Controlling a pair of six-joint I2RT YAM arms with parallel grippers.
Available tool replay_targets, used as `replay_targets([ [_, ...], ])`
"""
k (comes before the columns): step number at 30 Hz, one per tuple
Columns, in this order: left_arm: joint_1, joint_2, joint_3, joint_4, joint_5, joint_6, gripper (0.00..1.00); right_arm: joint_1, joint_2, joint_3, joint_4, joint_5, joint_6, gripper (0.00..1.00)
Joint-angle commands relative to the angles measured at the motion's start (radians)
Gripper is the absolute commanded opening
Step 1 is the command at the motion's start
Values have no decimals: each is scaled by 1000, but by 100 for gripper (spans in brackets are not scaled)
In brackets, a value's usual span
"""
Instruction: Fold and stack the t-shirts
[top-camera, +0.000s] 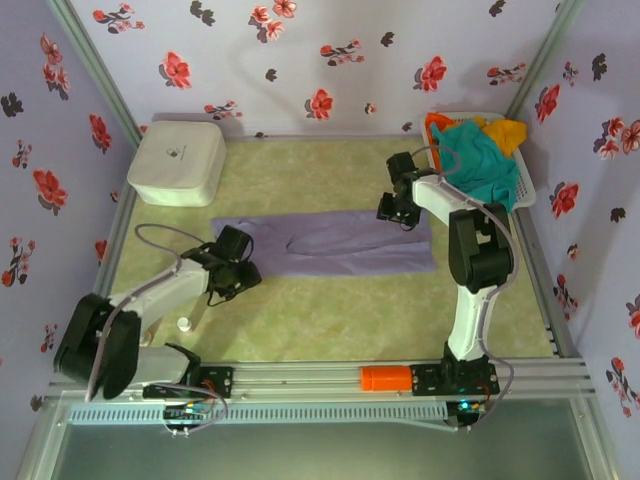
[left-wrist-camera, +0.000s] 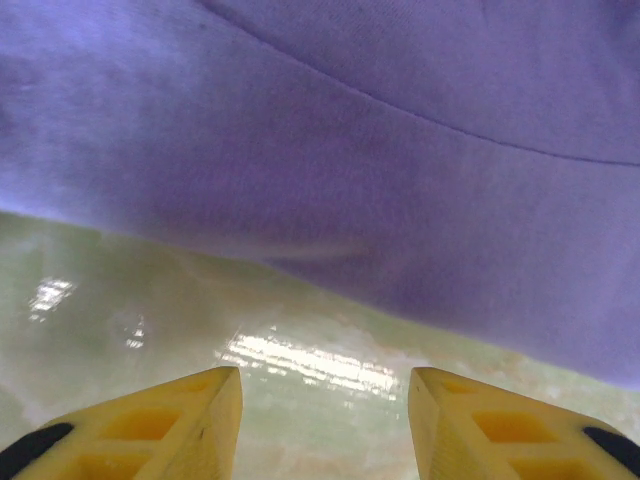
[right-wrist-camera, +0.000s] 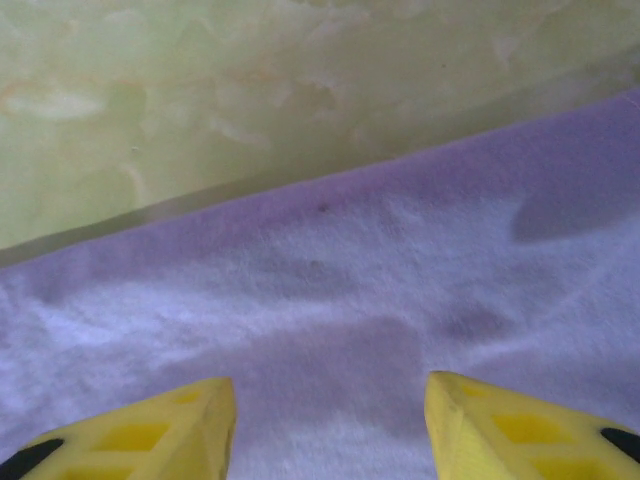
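The left hand (left-wrist-camera: 322, 388) hung low over the bare table (top-camera: 330, 320), its fingers apart with nothing between them, just short of the near hem of the lavender t-shirt (top-camera: 330, 243). The shirt lay as a long flat band across the middle of the table, its left end beside that hand. It looked thin, limp and light: likely to sag and slide on the glossy table top if taken by one point, and it would want a pinch right at an edge or corner, with a finger slipped under the cloth. Taking both ends at once seemed the safer way to keep the fold square.

Farther off, the right hand (right-wrist-camera: 330, 390) stood over the far right part of the same shirt, fingers spread above the cloth and gripping nothing, the far hem just ahead of them.

Beyond the shirt, a white box (top-camera: 177, 160) sat in the far left corner, just short of the cloth. In the far right corner a basket (top-camera: 527, 190) held a teal t-shirt (top-camera: 485, 160), an orange t-shirt (top-camera: 437, 125) and a yellow t-shirt (top-camera: 508, 132), bunched together. The basket stood close behind the right arm and might crowd a wide swing.
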Motion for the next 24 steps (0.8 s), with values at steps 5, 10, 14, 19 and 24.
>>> replay_targets([
  [5,-3,209,159,56,-18,80,46,8,29,-20,-55,69,12,51],
  [10,11,347,271,41,-17,127,46,11,5,-76,-78,41,26,50],
  [14,23,432,352,22,-6,159,45,18,-19,-137,-83,28,32,50],
  [19,34,526,476,-28,-1,214,44,41,-77,-220,-82,-3,49,50],
  [24,54,611,621,-96,15,303,44,118,-188,-312,-82,-22,69,50],
])
